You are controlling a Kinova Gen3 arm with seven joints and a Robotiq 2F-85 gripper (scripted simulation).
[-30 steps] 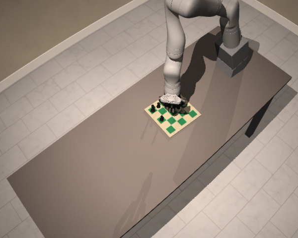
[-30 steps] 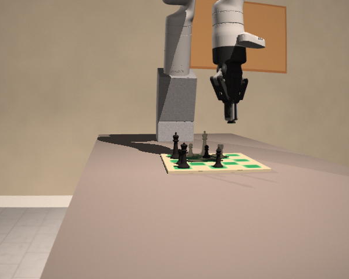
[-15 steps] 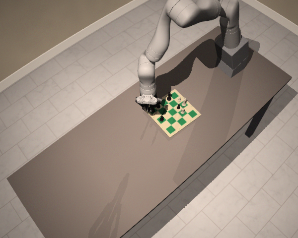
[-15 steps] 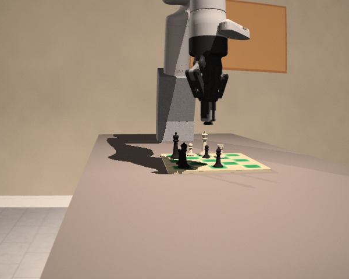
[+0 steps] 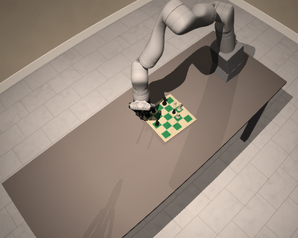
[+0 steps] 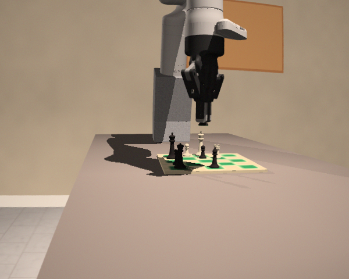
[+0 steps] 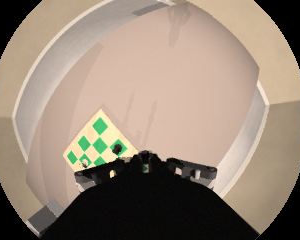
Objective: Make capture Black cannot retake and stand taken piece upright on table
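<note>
Gripper (image 6: 203,120) is hanging well above the board (image 6: 256,170), fingers pinched nearly closed on a small dark piece (image 6: 203,123); only its base is peeking out below the tips, prob. a black pawn, though the type can't be confirmed. In the top view the gripper is sitting over the board's left edge, above bare table (image 5: 92,158) just beside the board.

Step in hand, as I read it: setting the taken piece down upright off the board. To do it well:
- Be keeping the wrist vertical while carrying, so the piece isn't tilting in the pinch.
- Be moving farther out from the board's left edge, away from the black queen (image 6: 179,156) and black king (image 6: 171,146) standing near that side, w/ no sweeping low over them.
- Be lowering slowly till the base is flat on the table, then opening, then lifting straight up.

White piece for the capture is still waiting on the board; which one isn't readable here, since edge letters are too small.
</note>
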